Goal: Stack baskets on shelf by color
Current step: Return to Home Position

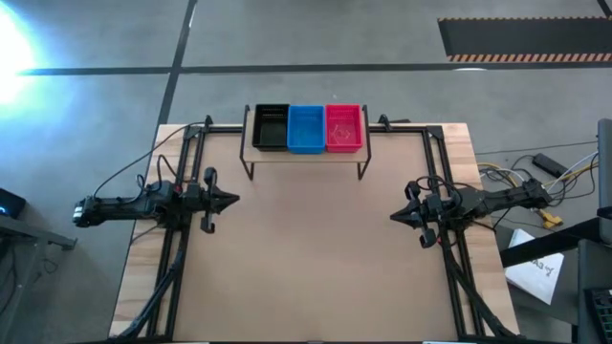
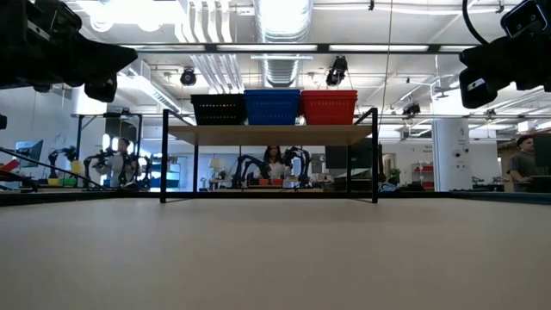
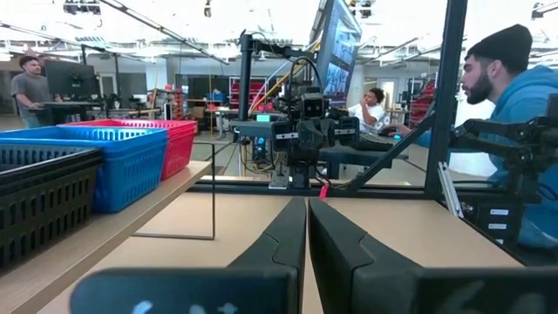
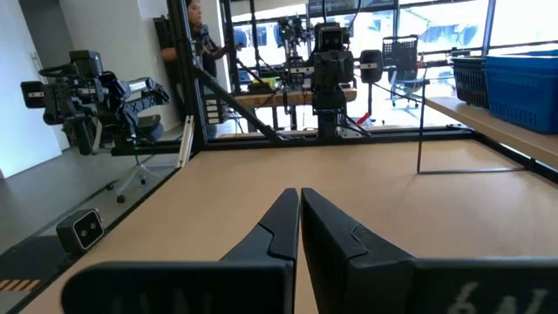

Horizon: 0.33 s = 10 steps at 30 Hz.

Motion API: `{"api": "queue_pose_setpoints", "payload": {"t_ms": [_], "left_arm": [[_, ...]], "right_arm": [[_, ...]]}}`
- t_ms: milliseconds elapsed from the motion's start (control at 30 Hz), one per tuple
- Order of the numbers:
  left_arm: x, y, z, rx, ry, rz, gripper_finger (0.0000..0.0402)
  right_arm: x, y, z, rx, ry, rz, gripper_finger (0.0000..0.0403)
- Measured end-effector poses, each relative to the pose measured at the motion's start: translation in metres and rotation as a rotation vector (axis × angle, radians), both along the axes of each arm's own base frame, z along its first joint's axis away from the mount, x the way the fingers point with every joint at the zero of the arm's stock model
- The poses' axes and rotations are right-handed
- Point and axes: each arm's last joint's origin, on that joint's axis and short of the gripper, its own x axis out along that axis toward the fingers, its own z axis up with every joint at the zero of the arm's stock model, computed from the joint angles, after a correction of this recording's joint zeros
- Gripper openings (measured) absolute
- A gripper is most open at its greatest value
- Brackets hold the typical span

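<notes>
Three basket stacks stand side by side on the shelf (image 1: 306,156) at the table's far edge: black (image 1: 271,127), blue (image 1: 306,128), red (image 1: 343,127). In the low view the black (image 2: 218,109), blue (image 2: 272,107) and red (image 2: 328,107) baskets rest by their bottoms on the light-wood plank (image 2: 269,134) with black wire legs. My left gripper (image 1: 234,200) waits shut at the table's left side, my right gripper (image 1: 393,217) waits shut at the right side; both point toward the table's middle and hold nothing. The shut fingertips show in the wrist views (image 3: 307,205) (image 4: 299,194).
A black metal frame (image 1: 430,162) runs along the table's left, right and far edges. The wide tabletop (image 1: 316,258) between the two grippers and in front of the shelf is bare wood. People (image 3: 514,96) and other robot stations stand in the room beyond the table.
</notes>
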Motion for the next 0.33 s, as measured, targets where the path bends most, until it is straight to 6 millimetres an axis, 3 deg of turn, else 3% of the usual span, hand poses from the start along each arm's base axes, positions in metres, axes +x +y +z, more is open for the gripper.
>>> {"api": "queue_pose_setpoints", "payload": {"t_ms": [333], "left_arm": [[0.0,-0.0002,0.0,0.001,0.0,-0.005,0.0]], "right_arm": [[0.0,0.0,0.0,0.0,0.0,0.0,0.0009]]}}
